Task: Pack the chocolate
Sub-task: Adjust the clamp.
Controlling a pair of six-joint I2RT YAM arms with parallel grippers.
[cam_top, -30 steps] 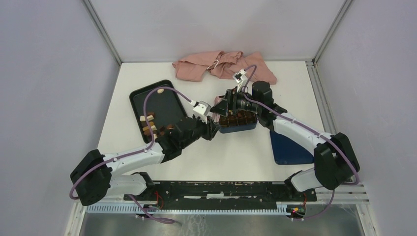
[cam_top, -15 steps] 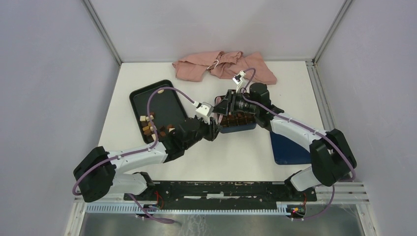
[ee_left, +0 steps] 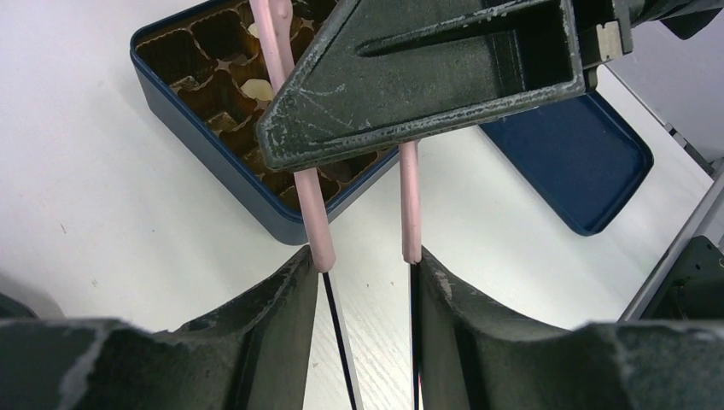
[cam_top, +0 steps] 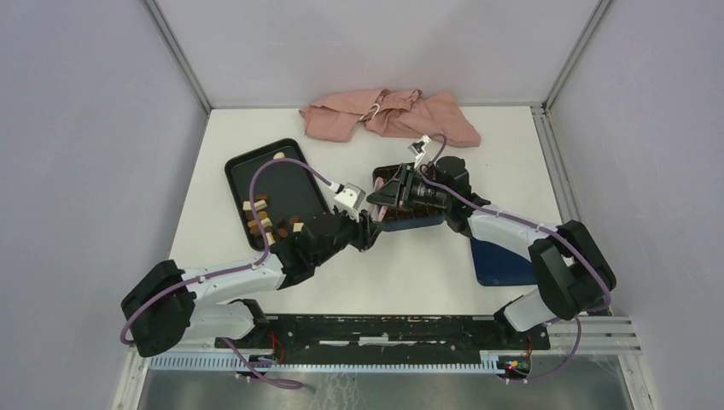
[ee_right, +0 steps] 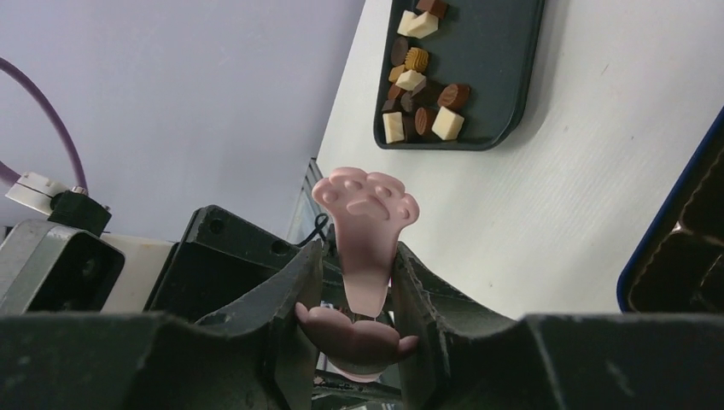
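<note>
Right wrist view: chocolate (ee_right: 411, 79) sits heaped on the black tray (ee_right: 504, 60), with the blue box (ee_left: 209, 154) insert partly in view. Pink tongs (ee_right: 365, 231) stand partly open; the right gripper (ee_right: 359, 252) clamps their paw tips, and the left gripper (ee_left: 365, 260) fingers press against the handle arms.

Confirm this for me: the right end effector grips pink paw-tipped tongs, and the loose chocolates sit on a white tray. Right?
Not quite. The tray under the chocolates is black, not white, as the right wrist view shows. The rest holds: the right end effector grips the pink paw-tipped tongs.
</note>
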